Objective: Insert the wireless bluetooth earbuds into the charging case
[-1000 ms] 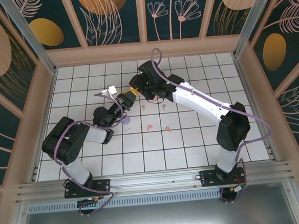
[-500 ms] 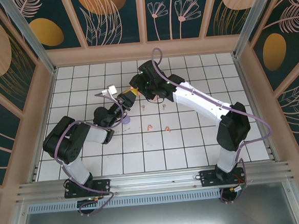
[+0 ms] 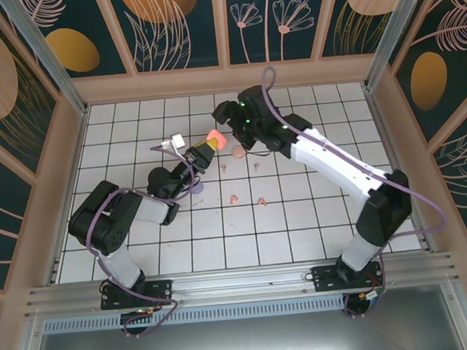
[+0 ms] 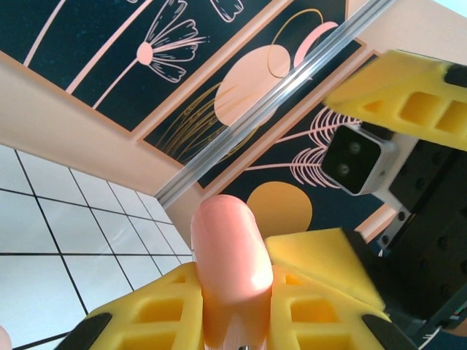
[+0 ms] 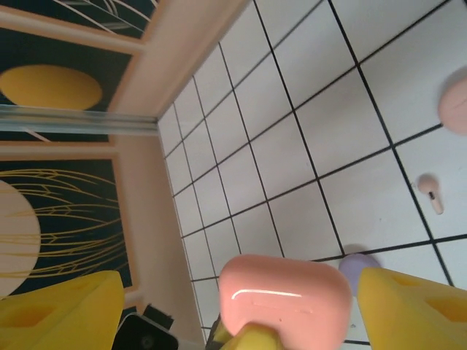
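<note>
A coral-orange charging case is held up above the tiles, with my left gripper shut on it. In the left wrist view the case stands between the yellow fingers, lid closed. My right gripper hangs just beyond it, open. Its fingers stand wide on either side of the case and do not touch it. Small earbuds lie on the tiles: two pale ones and two coral ones. One pale bud shows in the right wrist view.
A lilac case lies under the left arm, also seen as a lilac case in the right wrist view. A pale pink case sits near the right gripper. Patterned walls enclose the tiled floor.
My right gripper has opened and drawn back up and to the right, off the coral case. The left gripper still holds the case, now uncovered.
</note>
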Robot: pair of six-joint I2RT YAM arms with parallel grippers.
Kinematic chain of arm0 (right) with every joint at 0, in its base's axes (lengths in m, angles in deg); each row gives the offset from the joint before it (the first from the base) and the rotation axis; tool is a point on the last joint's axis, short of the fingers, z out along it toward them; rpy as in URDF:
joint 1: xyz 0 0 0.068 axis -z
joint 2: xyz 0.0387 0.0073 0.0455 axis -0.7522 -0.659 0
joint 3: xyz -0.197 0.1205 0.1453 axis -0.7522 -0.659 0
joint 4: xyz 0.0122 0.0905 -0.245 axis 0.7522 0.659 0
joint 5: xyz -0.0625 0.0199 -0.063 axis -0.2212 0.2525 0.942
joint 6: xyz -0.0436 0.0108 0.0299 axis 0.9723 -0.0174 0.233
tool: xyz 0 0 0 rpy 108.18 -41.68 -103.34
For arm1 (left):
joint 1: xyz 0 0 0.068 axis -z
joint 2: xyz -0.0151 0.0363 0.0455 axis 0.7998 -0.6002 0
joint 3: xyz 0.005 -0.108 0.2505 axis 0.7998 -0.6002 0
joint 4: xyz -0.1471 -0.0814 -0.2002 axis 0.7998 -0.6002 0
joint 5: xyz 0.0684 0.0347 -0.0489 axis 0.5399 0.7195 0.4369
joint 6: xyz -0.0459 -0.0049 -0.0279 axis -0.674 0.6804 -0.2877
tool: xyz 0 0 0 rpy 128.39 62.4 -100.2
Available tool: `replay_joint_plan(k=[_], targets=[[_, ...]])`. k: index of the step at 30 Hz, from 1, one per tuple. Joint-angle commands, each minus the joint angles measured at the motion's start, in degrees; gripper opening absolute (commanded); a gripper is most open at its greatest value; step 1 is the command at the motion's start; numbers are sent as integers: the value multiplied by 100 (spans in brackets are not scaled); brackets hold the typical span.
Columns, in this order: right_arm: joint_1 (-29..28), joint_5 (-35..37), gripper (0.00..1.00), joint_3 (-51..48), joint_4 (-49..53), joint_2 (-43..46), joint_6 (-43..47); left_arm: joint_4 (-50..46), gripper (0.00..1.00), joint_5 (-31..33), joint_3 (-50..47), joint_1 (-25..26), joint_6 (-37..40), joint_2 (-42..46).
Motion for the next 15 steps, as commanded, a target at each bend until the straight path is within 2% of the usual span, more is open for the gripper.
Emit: replay_joint_plan(k=[1, 3, 7, 11, 15], targets=[[168, 154, 84, -668, -284, 679, 553, 49, 0, -303, 97, 37, 90, 91], [302, 172, 84, -1234, -473, 1080, 882, -175, 0, -521, 197, 38, 190, 145], [741, 93, 84, -2284, -974, 1869, 2089, -587, 0, -1122, 508, 36, 338, 167], [1261, -675, 84, -3010, -1384, 2489, 3625, -929, 0, -1901, 898, 32, 376, 101], [1633, -1847, 84, -3465, -1562, 2757, 4511, -1081, 0, -2513, 1165, 33, 340, 67]])
